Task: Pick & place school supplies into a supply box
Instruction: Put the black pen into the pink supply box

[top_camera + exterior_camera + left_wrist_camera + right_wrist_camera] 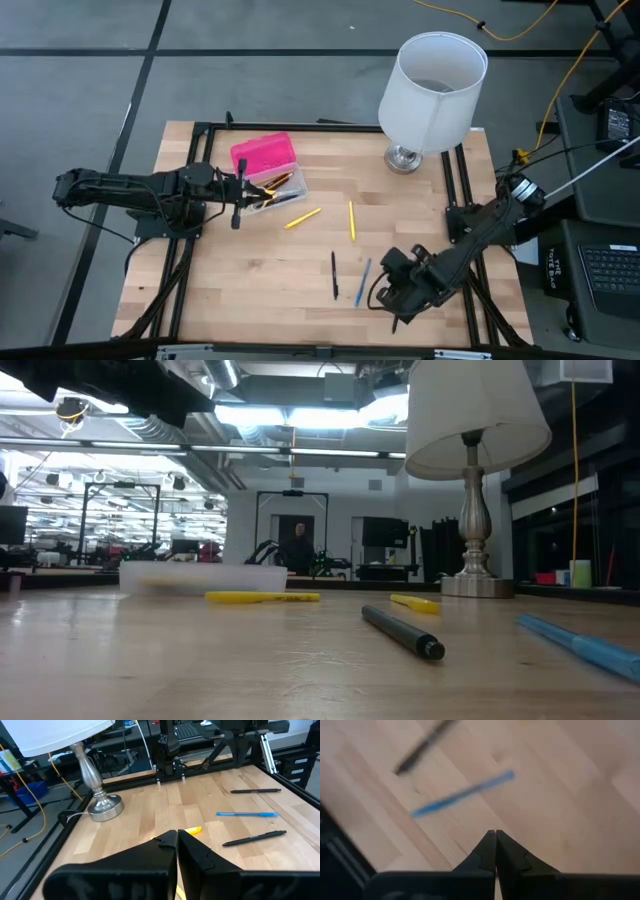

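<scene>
Pink-lidded pencil case point(266, 168) sits near the bench's far-left corner in my high view, pens showing inside its clear base. My left gripper point(239, 196) hangs just beside it, jaws pressed together and holding nothing. Loose on the bench point(250, 270) lie two yellow pencils point(302, 218) mid-bench, then a black pen point(334, 275) and a blue pen point(362, 282) toward the near edge. My right gripper point(400, 296) hovers by the blue pen, jaws closed and empty. A white lamp point(431, 92) stands at the far-right corner.

Low view: black pen point(402, 631) nearest, blue pen point(582, 645) beside it.

Left wrist: closed jaws, lamp base point(105, 807) beyond.

Right wrist: closed jaws above bare wood, short of the blue pen point(462, 793).
</scene>
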`<state>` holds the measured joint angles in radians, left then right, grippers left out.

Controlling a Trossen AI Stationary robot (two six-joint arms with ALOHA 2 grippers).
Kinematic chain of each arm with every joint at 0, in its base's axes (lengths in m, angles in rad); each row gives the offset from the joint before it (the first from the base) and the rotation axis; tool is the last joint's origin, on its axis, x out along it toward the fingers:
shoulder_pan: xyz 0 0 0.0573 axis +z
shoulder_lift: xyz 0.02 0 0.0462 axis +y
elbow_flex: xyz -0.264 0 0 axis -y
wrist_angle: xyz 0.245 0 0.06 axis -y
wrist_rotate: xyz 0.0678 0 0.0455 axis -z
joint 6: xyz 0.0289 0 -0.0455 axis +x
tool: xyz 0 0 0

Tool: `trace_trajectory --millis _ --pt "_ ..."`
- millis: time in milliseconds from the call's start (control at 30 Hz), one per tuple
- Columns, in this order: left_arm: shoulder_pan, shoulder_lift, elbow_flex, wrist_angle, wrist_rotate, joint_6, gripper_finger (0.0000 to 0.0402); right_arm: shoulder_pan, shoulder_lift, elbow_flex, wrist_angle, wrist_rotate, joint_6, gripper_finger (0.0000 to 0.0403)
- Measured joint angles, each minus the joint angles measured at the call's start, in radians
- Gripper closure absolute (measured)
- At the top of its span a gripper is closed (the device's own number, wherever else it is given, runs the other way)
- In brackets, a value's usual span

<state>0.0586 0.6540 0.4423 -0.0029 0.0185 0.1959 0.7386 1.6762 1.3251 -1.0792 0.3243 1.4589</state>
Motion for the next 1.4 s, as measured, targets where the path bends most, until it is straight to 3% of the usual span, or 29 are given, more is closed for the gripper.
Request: trace_trajectory --millis 467,1100,1400 --pt "0.000 0.000 0.000 -0.001 0.000 0.000 0.0395 0.078 0.015 -0.009 -0.057 -0.108 0.352 0.0397" --pt "0.000 0.000 0.000 -0.001 0.000 0.000 0.0394 0.125 0.095 -0.010 -0.023 -0.146 0.631 0.0380" --pt "0.000 0.000 0.000 -0.001 0.000 0.000 0.0395 0.108 0.109 -0.010 -0.079 -0.177 0.649 0.0378"
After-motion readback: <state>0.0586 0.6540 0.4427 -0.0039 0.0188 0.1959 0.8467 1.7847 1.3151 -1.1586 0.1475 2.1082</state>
